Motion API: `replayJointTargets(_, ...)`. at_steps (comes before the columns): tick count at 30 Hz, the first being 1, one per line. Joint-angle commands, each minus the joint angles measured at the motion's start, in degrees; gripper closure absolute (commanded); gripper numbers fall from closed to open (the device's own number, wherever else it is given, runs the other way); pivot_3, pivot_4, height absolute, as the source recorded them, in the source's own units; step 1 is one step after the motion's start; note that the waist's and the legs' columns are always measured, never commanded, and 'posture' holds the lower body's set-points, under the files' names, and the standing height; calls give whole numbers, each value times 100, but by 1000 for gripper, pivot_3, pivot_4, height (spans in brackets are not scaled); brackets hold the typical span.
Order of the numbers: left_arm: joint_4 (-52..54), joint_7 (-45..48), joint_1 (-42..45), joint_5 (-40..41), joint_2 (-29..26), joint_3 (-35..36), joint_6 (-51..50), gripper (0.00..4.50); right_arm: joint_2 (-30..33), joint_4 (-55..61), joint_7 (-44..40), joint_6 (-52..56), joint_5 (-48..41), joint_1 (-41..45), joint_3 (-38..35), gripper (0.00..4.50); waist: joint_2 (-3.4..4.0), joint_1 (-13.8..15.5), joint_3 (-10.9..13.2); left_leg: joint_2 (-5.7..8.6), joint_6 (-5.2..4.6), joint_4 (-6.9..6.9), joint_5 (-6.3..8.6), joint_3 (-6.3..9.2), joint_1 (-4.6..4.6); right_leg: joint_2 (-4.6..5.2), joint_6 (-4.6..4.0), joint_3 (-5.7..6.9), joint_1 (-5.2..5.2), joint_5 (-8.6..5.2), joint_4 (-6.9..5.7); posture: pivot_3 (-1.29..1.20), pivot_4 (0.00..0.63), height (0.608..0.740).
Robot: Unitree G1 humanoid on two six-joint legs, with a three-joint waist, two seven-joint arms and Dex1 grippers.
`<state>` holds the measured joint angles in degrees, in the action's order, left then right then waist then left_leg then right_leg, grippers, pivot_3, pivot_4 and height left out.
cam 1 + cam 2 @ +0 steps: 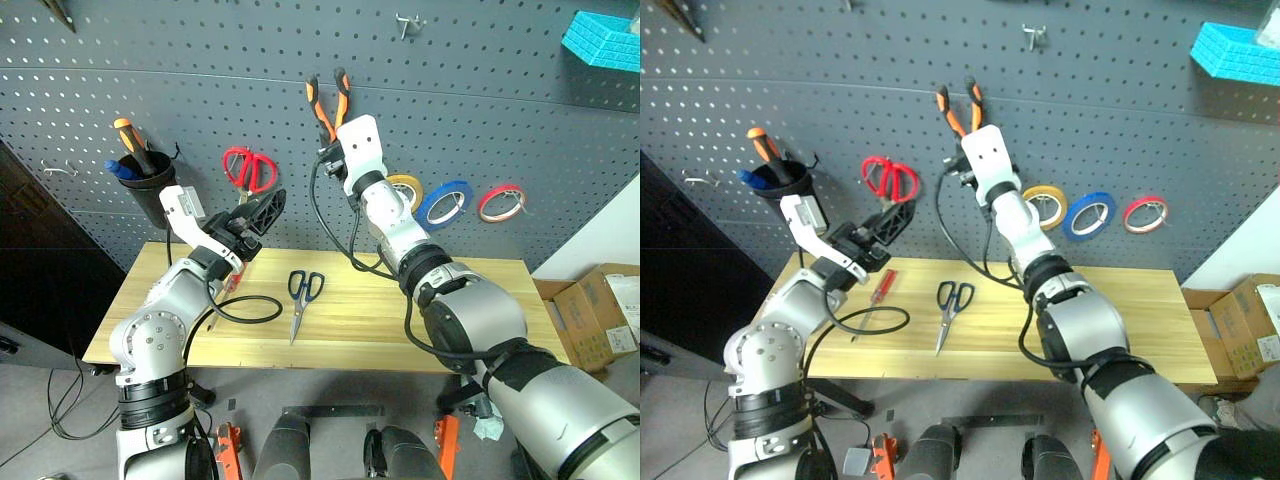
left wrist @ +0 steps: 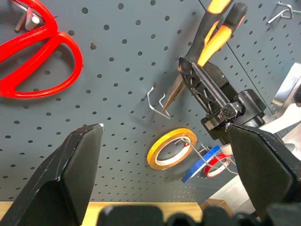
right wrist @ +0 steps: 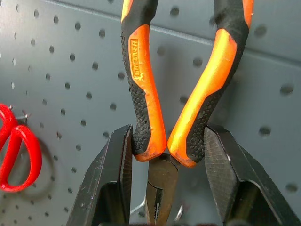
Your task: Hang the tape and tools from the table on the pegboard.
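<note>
Head views: right gripper (image 1: 330, 140) raised at pegboard (image 1: 480, 120), jaws pinching pliers (image 1: 327, 98), handles up. Left gripper (image 1: 262, 213) hovers above worktop (image 1: 400, 330), jaws spread, empty. Dark-blue scissors (image 1: 303, 298) and red screwdriver (image 1: 878, 296) lie on worktop. Blue tape (image 1: 445, 202) hangs on pegboard between yellow roll (image 1: 408, 190) and red-pink roll (image 1: 501, 203). Red scissors (image 1: 250, 168) hang left of pliers.

Left wrist view: plier nose just beside metal hook (image 2: 157, 100).

Right wrist view: black fingers (image 3: 113, 179) clamp orange-and-black handles.
</note>
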<state>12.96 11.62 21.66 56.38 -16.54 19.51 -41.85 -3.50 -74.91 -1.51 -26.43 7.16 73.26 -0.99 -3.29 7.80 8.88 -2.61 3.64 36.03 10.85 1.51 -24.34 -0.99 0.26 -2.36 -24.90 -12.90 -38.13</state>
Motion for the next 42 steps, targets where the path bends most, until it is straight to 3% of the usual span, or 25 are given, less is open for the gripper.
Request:
replayJointTargets(1,255,-26,85,110,-46,57,39,0,-9,53,-85,138,-136,-21,-137,2751,0,1,0,0,0,0,0,0,0,0,0,0,0,0,0,369,69,740)
replayJointTargets(8,208,-1,80,80,-58,46,50,0,-63,-13,-544,871,-163,-111,-93,2751,0,-2,-1,0,-1,0,0,-1,2,0,0,0,1,0,0,357,73,740)
replayJointTargets(12,171,9,109,66,-52,39,63,0,-50,21,-630,990,-137,-105,-19,2751,1,-10,-1,0,-2,-12,1,-1,56,0,-2,1,57,-3,14,350,74,740)
replayJointTargets(20,152,-8,74,-76,-66,-33,85,0,-25,119,-734,1020,-148,-123,-2,99,2,-27,-1,0,-3,-6,1,1,64,-1,-2,2,68,-4,14,339,80,740)
replayJointTargets(26,34,-104,-89,-769,-115,-267,242,0,99,780,-1281,857,-280,-731,40,42,3,-30,0,1,-2,-6,1,-2,64,-2,-1,-1,70,-4,19,316,94,740)
replayJointTargets(30,-40,-141,-294,-1415,-237,-474,389,0,191,2608,-1912,1400,-464,-1894,223,42,11,-38,5,0,-3,-9,1,2,62,-2,-1,2,69,-5,20,288,110,740)
replayJointTargets(35,-131,-258,-678,-2092,-268,-648,511,0,415,6041,-2499,3237,-851,-3899,647,42,49,-66,29,-2,-3,-9,2,3,59,0,13,1,66,-20,19,238,136,740)
replayJointTargets(38,-240,-409,-861,-2490,-255,-817,418,0,629,7344,-2911,4165,-1245,-4731,887,42,78,-134,48,-5,-3,-5,2,1,60,0,-4,-1,64,-40,15,218,147,740)
replayJointTargets(42,-712,-595,-984,-3030,-213,-1238,72,0,1386,8211,-3780,4338,-1433,-5711,1403,42,119,-256,81,-2,-4,-7,2,-13,95,1,-11,-12,88,-51,17,167,182,740)
